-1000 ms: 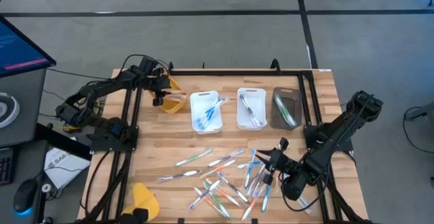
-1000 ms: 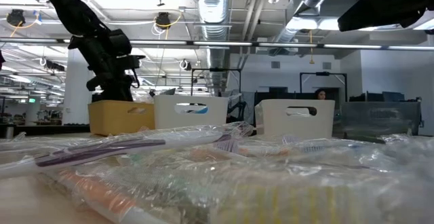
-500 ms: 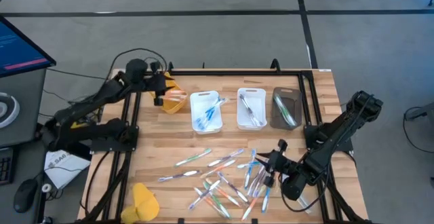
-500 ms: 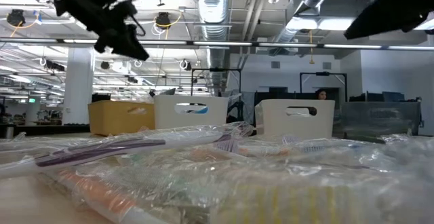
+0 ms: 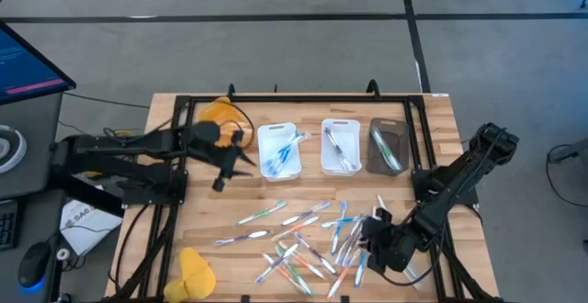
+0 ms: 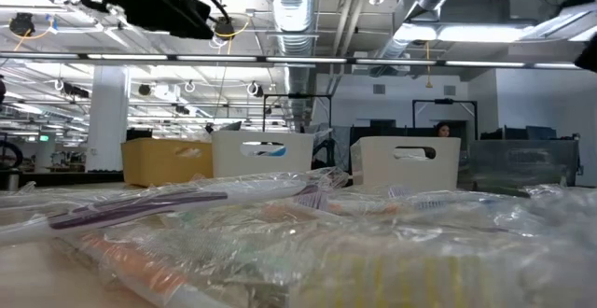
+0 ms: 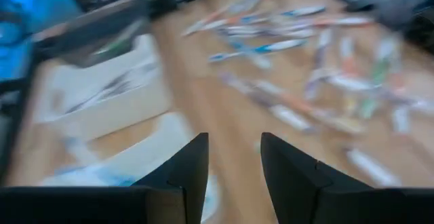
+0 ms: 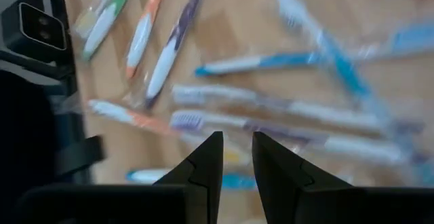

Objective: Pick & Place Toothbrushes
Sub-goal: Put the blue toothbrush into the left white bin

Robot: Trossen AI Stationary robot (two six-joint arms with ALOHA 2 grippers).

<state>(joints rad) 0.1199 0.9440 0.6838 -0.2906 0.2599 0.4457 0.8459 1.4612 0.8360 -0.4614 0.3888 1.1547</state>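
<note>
Several wrapped toothbrushes (image 5: 312, 239) lie scattered on the wooden table, and fill the low view's foreground (image 6: 187, 201). My right gripper (image 5: 367, 237) hangs over the pile's right part, fingers (image 8: 236, 157) a narrow gap apart, nothing between them. Blue, orange and purple toothbrushes (image 8: 271, 108) lie below it. My left gripper (image 5: 228, 169) hovers above the table just left of the white tray holding blue toothbrushes (image 5: 278, 150); its fingers (image 7: 234, 163) stand open and empty, aimed toward the pile (image 7: 319, 54).
A yellow tray (image 5: 223, 112) sits at the far left. A second white tray (image 5: 341, 146) and a dark tray (image 5: 388, 146) stand in the far row. A yellow object (image 5: 195, 271) lies at the near left edge. Black frame rails (image 5: 180, 138) border the table.
My left gripper has risen from over the yellow tray at the far left and swung toward the table's near and right side, still moving beside the first white tray. My right gripper has turned at the wrist over the pile and come down toward the near side.
</note>
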